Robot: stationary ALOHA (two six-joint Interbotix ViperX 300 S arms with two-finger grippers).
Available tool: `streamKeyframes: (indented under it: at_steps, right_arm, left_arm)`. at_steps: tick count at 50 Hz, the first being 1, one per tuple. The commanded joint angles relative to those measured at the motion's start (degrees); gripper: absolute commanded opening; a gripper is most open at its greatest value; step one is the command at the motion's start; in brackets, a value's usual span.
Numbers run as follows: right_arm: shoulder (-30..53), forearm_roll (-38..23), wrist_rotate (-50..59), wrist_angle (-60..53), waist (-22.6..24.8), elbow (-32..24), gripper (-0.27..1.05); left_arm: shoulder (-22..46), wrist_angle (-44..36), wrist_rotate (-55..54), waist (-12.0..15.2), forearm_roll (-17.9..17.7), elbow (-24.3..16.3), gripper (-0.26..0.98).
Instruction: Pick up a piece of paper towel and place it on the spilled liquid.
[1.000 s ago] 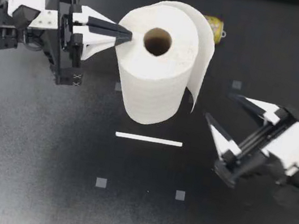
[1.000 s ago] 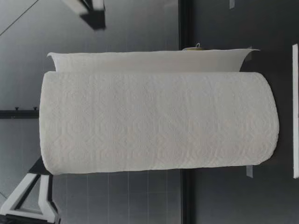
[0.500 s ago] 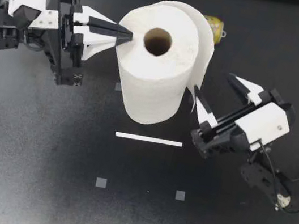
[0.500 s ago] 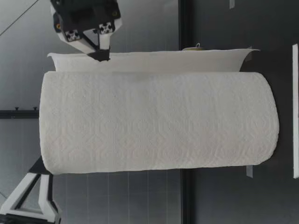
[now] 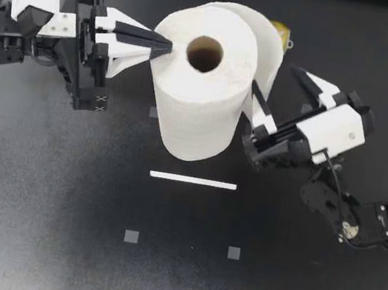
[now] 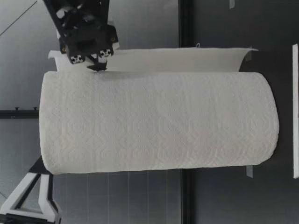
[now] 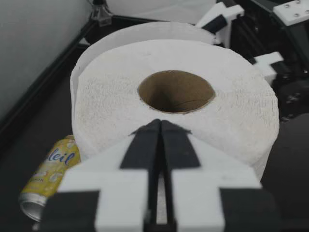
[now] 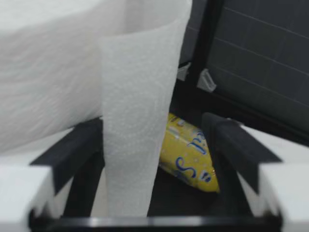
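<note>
Paper towel roll standing upright on worktop, left pincer holding closed tips at its top rim, right pincer gaping wide around loose sheet.

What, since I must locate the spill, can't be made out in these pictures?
Spilled liquid: seen in no view; the paper towel roll fills the low view.
Can: top view, nearly all behind the loose sheet.
Left gripper: low view, cut off at the edge.

There are one roll, one can, one strip, at least three grey squares, and two grippers: left gripper, right gripper.
</note>
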Motion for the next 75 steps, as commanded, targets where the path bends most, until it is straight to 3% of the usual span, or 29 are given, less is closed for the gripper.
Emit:
streamKeyframes:
  at_steps: [1,9,24,28,55,75]
  right_arm:
    - [-0.2,-0.4,0.0,0.1,-1.1,-1.6,0.75]
    - [0.6,-0.5,-0.3,0.1,-1.7,-2.4,0.67]
    - [0.1,-0.4,-0.4,-0.8,-1.7,-2.2,0.0]
    - [0.3,-0.4,-0.4,-1.0,-1.1,-2.0,-0.11]
    - [-2.9,4.3,-0.9,0.5,5.5,0.6,-0.13]
    - [-5.9,14.8,-0.1,1.9,8.0,6.7,-0.13]
  left_arm:
    - [0.0,0.1,-0.1,0.3,-0.1,-0.5,0.11]
    - [0.4,0.1,-0.1,0.3,-0.2,-0.5,0.11]
    - [0.5,0.2,-0.2,0.3,-0.5,-0.5,0.11]
    - [0.6,0.1,-0.2,0.2,-0.7,-0.4,0.11]
    - [1.8,5.3,-0.4,0.3,-0.8,-1.1,0.11]
    - [1.8,5.6,-0.6,0.3,-1.0,-1.0,0.11]
